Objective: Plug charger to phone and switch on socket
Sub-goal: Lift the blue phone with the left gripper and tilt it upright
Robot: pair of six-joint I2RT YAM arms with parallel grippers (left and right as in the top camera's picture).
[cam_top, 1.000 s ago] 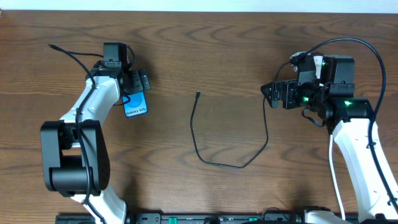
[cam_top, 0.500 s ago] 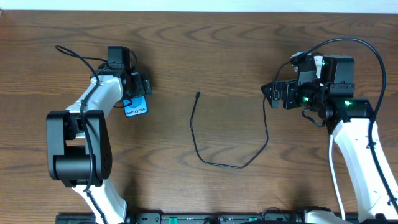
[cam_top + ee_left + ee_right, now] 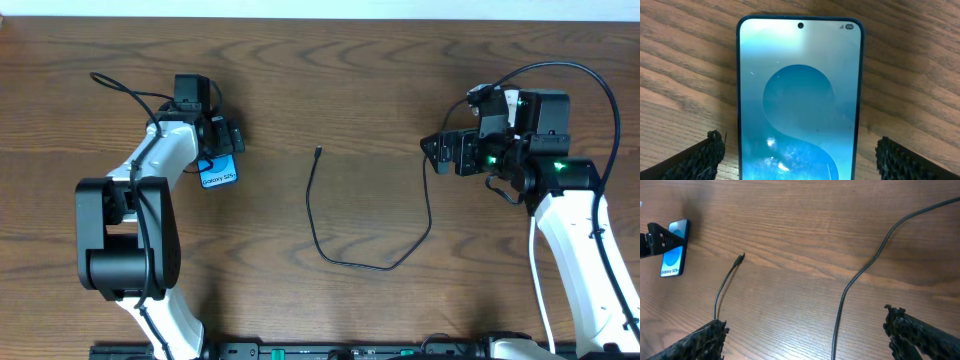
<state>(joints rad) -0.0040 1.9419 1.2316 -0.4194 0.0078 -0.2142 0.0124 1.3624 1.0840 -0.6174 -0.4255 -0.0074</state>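
- Landmark: the phone (image 3: 219, 167), flat on the bench (image 3: 330, 60), screen up and glowing blue.
- In the left wrist view, phone (image 3: 800, 100) filling the middle, bare wood along both long sides.
- Straddling the middle of the phone: left jaws, spread wide, pads (image 3: 707, 156) out beyond each long edge, wood showing in the gaps, no contact.
- Crowding the phone from above: only the left arm (image 3: 160, 155) and its black wrist.
- Off the phone's side toward the right arm (image 3: 570, 230), across bare wood: plug tip (image 3: 318, 152) of the charger (image 3: 372, 268), lying free, nothing between tip and phone.
- From that tip, cable running toward the robot's side, bending in a loose U, then climbing back up close to the right arm.
- Much farther from the phone than the tip: right jaws, held apart above the bench, gripping nothing.
- Right pads (image 3: 705, 340) in the lower corners of the right wrist view, charger (image 3: 726, 282) and phone (image 3: 674, 255) ahead of them.
- Beyond the phone, far bench edge showing as a pale strip; open wood between that edge and the phone, and on the phone's near side too.
- Against half a second ago: no visible change.
- Against a second ago: left arm's shoulder turned and wrist slightly shifted; phone, charger and right arm unmoved.
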